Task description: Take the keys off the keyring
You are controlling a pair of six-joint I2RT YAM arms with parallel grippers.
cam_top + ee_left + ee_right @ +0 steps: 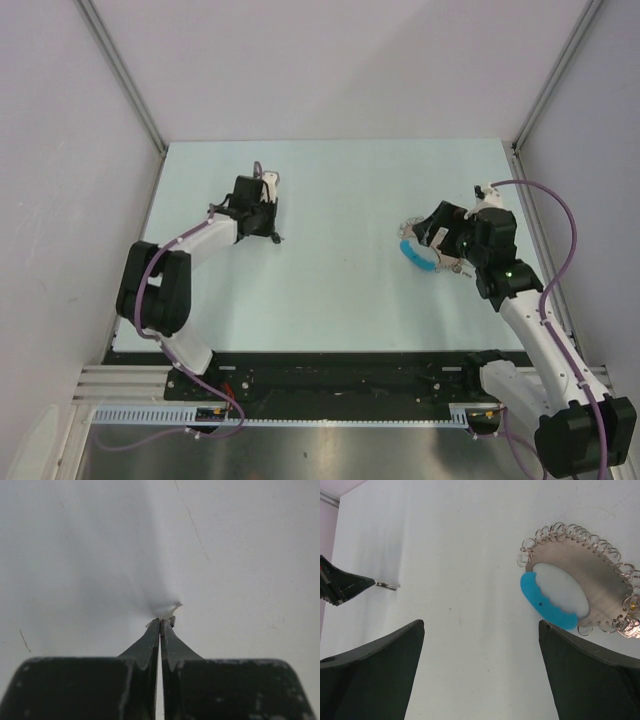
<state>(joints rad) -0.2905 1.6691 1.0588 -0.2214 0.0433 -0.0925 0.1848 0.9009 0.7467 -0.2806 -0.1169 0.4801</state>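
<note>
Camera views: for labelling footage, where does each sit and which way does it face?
Top external: above, behind the robot, looking down on the table; left arm, right arm show.
Left wrist: on that arm, faces the table past the shut left gripper pinching a key.
Right wrist: on that arm, faces the ring-edged plate past the open right gripper.
Both wrists show the key.

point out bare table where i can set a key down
Wide bare table between the left gripper, shut on a key, and the keyring; also the far strip by the back wall. Crowded at right, where the open right gripper hangs by the keyring.
</note>
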